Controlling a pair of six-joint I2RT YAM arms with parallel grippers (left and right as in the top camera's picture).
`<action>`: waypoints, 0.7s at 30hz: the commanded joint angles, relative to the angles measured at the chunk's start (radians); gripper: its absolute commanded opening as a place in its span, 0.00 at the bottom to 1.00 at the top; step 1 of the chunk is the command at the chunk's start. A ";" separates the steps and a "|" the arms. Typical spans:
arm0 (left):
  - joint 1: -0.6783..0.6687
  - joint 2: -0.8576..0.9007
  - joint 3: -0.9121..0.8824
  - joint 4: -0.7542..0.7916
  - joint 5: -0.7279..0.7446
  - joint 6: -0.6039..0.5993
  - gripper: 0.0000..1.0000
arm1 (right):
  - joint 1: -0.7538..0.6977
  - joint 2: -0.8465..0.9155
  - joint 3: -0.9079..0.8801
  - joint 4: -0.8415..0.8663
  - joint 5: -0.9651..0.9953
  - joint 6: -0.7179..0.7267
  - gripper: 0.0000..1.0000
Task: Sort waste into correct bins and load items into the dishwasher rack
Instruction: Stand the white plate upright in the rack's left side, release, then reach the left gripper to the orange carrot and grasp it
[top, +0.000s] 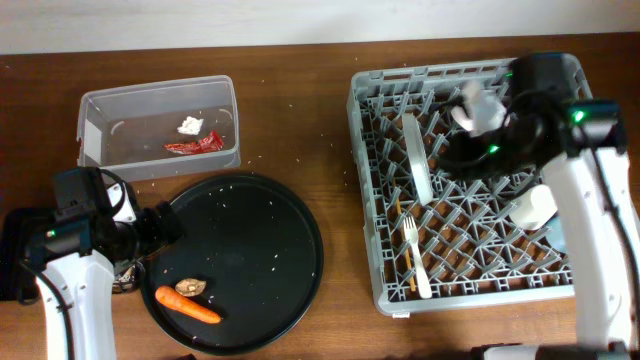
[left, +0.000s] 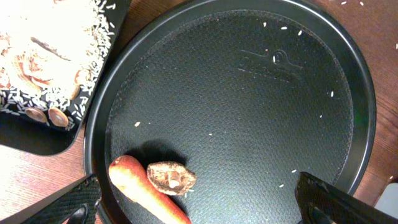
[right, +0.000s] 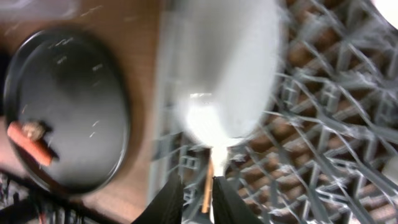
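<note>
Clear tub: far left on the desk, holding the red wrapper and white tissue; apparently the bin for dry rubbish
Black rectangular tray: near left, just beside the round tray, heaped with rice and shredded food; apparently the food bin
Left fingers: spread wide and released, grasping nothing, hovering over the round tray's left edge; probably lined up for the leftover food
Carrot: lying flat at the near left of the round black tray, touching the brown lump; both unsorted
Dishwasher rack: right side of the desk
Plate: stood on edge between pegs, left part of the rack
Fork: flat on the grid, near left, beside a chopstick
Small white cup: right part of the rack
Right fingers: over the rack's far side, drawn close together; a white blurred shape there, but grasped or not, cannot tell
</note>
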 joint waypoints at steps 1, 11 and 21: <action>0.005 -0.011 -0.006 0.002 0.011 0.002 0.99 | 0.214 -0.001 -0.002 0.005 -0.036 -0.036 0.21; 0.005 -0.011 -0.006 0.002 0.011 0.002 0.99 | 0.623 0.388 -0.179 0.299 -0.023 0.111 0.21; 0.005 -0.011 -0.006 0.002 0.011 0.002 0.99 | 0.656 0.596 -0.179 0.358 0.368 0.359 0.20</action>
